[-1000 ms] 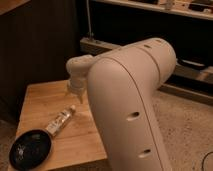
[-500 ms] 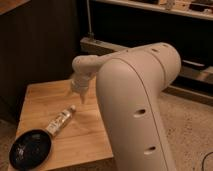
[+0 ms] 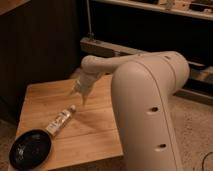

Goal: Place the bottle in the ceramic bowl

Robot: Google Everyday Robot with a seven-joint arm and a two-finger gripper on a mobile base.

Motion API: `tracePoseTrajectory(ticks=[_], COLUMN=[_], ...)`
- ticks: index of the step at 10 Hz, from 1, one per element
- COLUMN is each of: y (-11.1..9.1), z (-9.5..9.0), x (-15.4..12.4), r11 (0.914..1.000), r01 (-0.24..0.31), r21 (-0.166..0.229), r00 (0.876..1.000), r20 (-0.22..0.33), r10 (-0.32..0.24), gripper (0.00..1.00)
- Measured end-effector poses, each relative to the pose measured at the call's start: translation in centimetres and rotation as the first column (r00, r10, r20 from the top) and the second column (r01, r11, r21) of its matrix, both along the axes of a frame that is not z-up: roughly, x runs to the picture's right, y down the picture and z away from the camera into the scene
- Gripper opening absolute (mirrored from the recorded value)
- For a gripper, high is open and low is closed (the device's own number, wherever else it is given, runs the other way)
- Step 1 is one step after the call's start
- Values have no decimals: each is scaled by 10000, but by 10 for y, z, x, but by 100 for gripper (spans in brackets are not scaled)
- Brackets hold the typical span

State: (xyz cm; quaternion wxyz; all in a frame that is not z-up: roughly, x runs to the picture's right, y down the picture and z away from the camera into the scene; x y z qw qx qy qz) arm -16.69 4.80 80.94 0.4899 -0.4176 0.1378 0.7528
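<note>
The bottle (image 3: 61, 120) lies on its side on the wooden table (image 3: 42, 97), its cap pointing up and to the right. The ceramic bowl (image 3: 30, 148), black and glossy, sits at the table's front left corner, just below and left of the bottle's base. My gripper (image 3: 82, 94) hangs at the end of the white arm over the middle of the table, fingers pointing down, above and to the right of the bottle's cap. It is open and holds nothing.
The big white arm housing (image 3: 150, 115) fills the right foreground and hides the table's right side. Dark cabinets (image 3: 40, 40) stand behind the table, a low shelf rail (image 3: 107, 48) runs at the back, and speckled floor (image 3: 195, 125) lies to the right.
The arm has shifted a little, and the gripper still shows over the table's middle. Bottle and bowl have not moved.
</note>
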Motion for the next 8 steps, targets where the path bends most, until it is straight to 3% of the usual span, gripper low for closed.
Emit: tracePoseTrajectory(ticks=[4, 8], y=[9, 24], z=[3, 14], x=[-18, -32], r11=[9977, 9893], r01=[475, 793], r21=[-478, -1227], r00=[9988, 9968], r20=[109, 156], r10=[-470, -780], gripper=[65, 65])
